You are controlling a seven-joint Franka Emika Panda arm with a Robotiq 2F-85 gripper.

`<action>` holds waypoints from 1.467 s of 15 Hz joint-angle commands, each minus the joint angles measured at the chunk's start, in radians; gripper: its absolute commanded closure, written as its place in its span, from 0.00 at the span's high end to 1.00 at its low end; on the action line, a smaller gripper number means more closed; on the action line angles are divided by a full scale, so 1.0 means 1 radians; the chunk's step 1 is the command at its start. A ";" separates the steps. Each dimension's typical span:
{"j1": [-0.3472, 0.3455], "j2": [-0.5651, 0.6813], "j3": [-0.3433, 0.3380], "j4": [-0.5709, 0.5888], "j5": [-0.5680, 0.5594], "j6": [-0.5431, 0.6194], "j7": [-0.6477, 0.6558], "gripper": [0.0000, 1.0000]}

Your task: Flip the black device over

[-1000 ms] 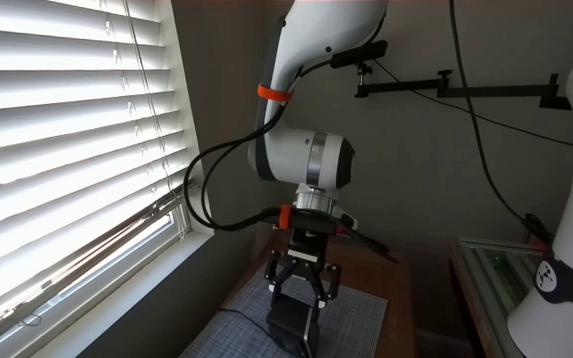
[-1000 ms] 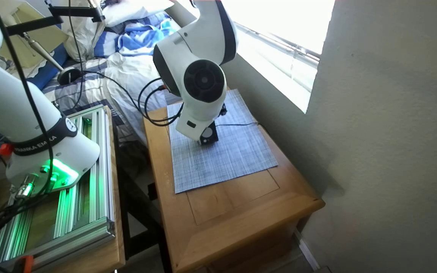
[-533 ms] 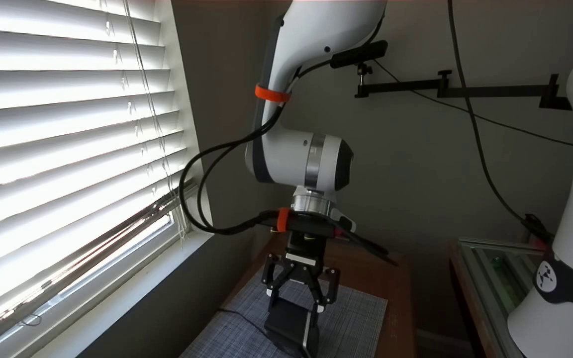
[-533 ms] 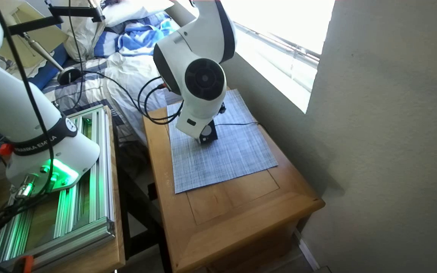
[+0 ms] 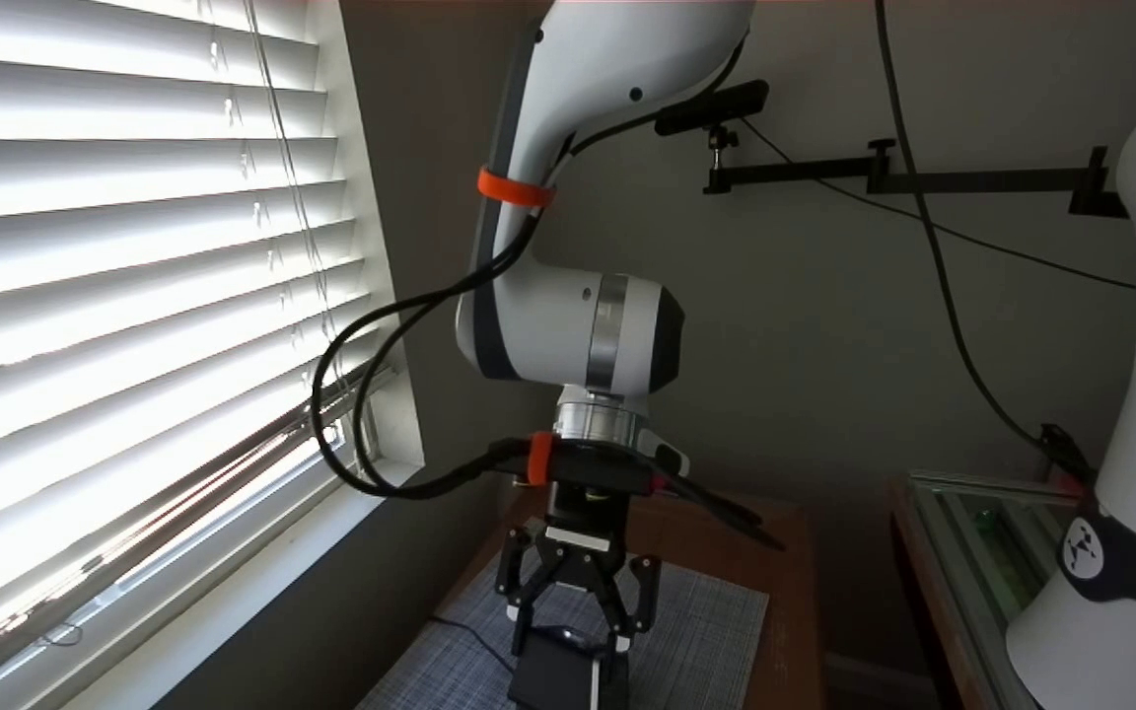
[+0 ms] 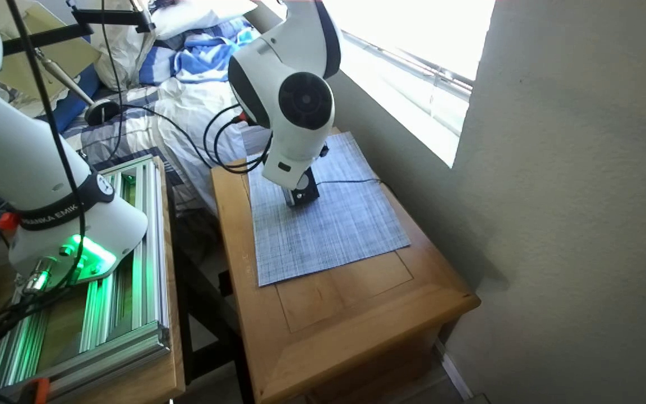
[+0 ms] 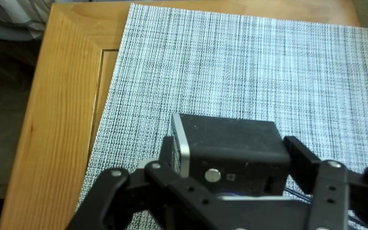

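Note:
The black device is a boxy black gadget with a silver rim along one end. In the wrist view the black device shows a round silver button and a port on the face toward the camera. My gripper points down around it. In the wrist view, one finger stands at the silver-rimmed end and the opposite finger touches the other end. The gripper is shut on the device. In an exterior view the arm partly covers the device. Whether its underside touches the mat is hidden.
A grey gridded mat lies on a wooden table. A thin black cord runs from the device across the mat toward the wall. A window with blinds and a wall stand beside the table. A bed is beyond it.
In an exterior view my gripper and the device have moved left and lower together. The device has tilted, so a glossy round part now shows near its top.

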 commanded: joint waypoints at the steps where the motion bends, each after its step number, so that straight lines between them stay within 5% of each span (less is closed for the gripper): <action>1: 0.024 -0.005 0.017 0.013 -0.046 0.043 0.062 0.62; 5: 0.028 -0.001 0.025 0.022 -0.065 0.047 0.074 0.62; 7: 0.027 -0.004 0.024 0.021 -0.073 0.048 0.077 0.86; 10: 0.025 -0.019 0.024 0.012 -0.073 0.051 0.066 1.00; 16: 0.104 -0.143 0.032 -0.064 -0.224 0.276 0.048 1.00; 22: 0.169 -0.259 0.056 -0.162 -0.508 0.461 0.097 1.00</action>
